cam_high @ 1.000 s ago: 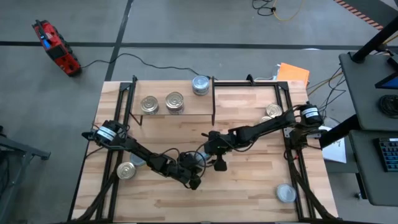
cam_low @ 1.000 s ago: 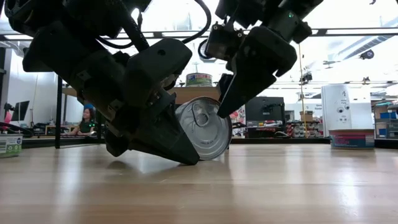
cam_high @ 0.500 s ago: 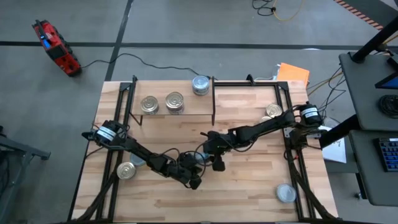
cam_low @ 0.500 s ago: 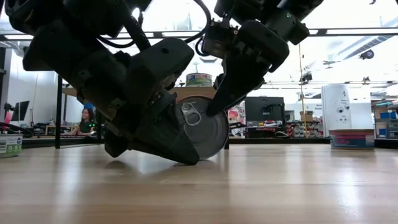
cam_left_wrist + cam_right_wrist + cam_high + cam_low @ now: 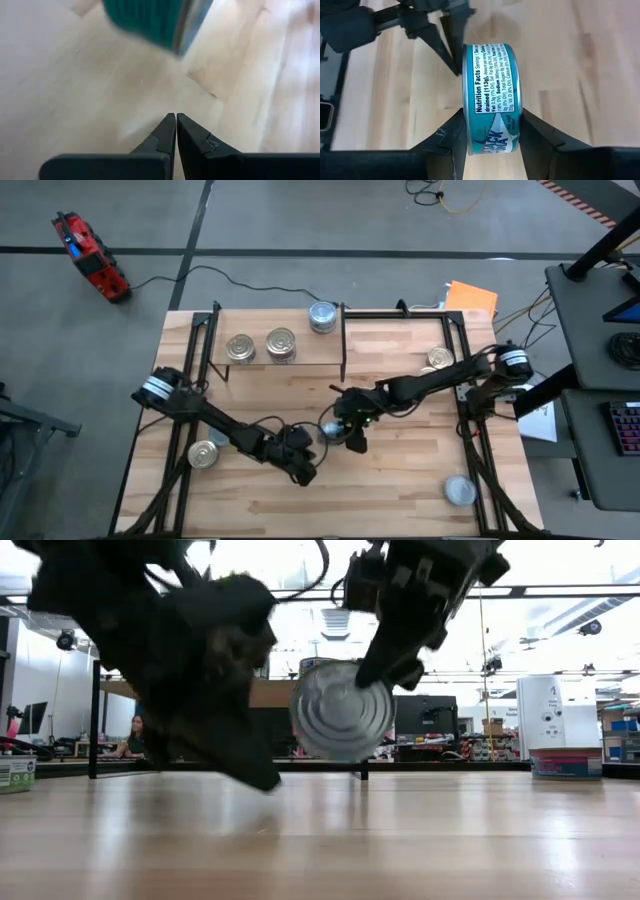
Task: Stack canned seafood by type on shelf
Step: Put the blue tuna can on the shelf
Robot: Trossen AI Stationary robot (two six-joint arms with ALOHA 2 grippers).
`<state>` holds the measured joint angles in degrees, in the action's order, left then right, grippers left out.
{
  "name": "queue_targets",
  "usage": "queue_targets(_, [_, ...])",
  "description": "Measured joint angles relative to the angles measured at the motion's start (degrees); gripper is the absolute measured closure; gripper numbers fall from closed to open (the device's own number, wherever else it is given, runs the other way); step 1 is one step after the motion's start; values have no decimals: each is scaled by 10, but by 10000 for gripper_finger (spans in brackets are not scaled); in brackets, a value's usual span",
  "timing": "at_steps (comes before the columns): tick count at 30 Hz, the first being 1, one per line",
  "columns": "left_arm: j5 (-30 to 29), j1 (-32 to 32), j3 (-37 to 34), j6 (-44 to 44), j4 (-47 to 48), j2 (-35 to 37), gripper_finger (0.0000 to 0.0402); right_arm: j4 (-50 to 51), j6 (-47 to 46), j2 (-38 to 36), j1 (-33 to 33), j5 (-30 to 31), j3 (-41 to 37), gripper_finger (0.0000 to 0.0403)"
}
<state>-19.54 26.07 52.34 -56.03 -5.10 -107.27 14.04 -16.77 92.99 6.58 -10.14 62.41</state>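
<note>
- The right gripper (image 5: 492, 131) was pinching a teal-labelled tin (image 5: 491, 97) between its two fingers, one pad on each flat end, so the tin stood on edge.
- In the low view that tin (image 5: 342, 718) hung clear of the worktop (image 5: 420, 840), its ribbed silver face toward the camera.
- The left gripper (image 5: 175, 126) had its fingers pressed together, holding nothing, low over the worktop just beside the lifted tin.
- From above, both grippers met near the middle of the worktop (image 5: 400, 480).
- The shelf (image 5: 280, 352) stood at the far edge, carrying two golden-lidded tins (image 5: 240, 347) and one silver-lidded tin (image 5: 322, 317).
- Loose tins lay by the left arm (image 5: 203, 453), near the right arm's base (image 5: 437, 359), and at the near right corner (image 5: 459, 490).
</note>
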Motion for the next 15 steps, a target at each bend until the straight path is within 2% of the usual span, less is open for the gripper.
queue_targets(4, [-15, 3, 0, 15, 45, 47, 402, 25, -30, -47, -8, 31, -1, 272])
queue_targets(11, [-63, 2, 0, 86, 83, 134, 402, -7, -109, -107, -17, 49, -20, 272])
queue_targets(15, [-101, 2, 1, 118, 110, 184, 402, -101, -187, -129, -16, 67, -60, 272])
